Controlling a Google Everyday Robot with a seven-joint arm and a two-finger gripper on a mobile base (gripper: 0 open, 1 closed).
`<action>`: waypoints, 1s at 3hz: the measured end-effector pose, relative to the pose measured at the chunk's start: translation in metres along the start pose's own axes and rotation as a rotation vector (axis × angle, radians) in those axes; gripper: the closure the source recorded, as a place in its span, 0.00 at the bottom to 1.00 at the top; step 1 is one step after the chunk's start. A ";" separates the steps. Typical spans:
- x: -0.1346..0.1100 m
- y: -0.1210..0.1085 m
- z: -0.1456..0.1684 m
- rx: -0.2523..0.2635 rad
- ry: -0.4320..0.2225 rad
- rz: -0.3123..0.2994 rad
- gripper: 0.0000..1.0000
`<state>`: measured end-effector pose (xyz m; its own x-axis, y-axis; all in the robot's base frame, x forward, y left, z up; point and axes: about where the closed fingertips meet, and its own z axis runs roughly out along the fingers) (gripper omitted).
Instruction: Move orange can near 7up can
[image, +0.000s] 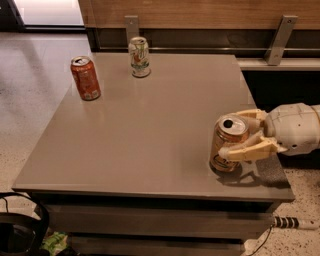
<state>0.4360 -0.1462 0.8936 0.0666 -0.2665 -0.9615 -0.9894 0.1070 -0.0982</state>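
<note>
- The orange can (227, 145) is upright just above the desk (150, 140), close to the near right corner. Its silver top faces up, with a dark spot on it that looks like the opening.
- The tool (231, 135) reaches in from the right edge at can height. Its pale fingers (248, 149) lie one on each side of the can's body, about midway up.
- The fingers look pressed against the wall, so I judge the tool to be closed to the can's width, gripping the can and nothing else.
- The can's base appears to be just off the desk, with its shadow right underneath and a small gap that I can see.
- Handling: this is thin-walled metal, smooth and somewhat slippery. It should stand a modest squeeze but would dent under a hard pinch.
- If the top is open, the can may be empty or part full, and so light and easy to tip. The contents are hidden.
- The best hold is across the straight middle of the body, as the tool has it now. A grip near the rim or the base would let the can rock.
- The 7up can (139, 56) stands at the far edge, left of centre, well apart from the orange can and diagonally across the desk.
- A red-orange can (85, 78) stands to the left of the 7up can, near the left edge, and has no part in the task.
- In my judgement the carry is not yet done. The bare surface to the right of the 7up can looks like the safest place to set the orange can down.
</note>
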 end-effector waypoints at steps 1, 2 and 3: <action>-0.015 -0.033 0.001 0.023 -0.004 0.027 1.00; -0.035 -0.082 0.005 0.084 0.008 0.042 1.00; -0.043 -0.112 0.008 0.136 0.007 0.045 1.00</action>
<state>0.5454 -0.1392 0.9436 0.0211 -0.2650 -0.9640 -0.9646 0.2482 -0.0893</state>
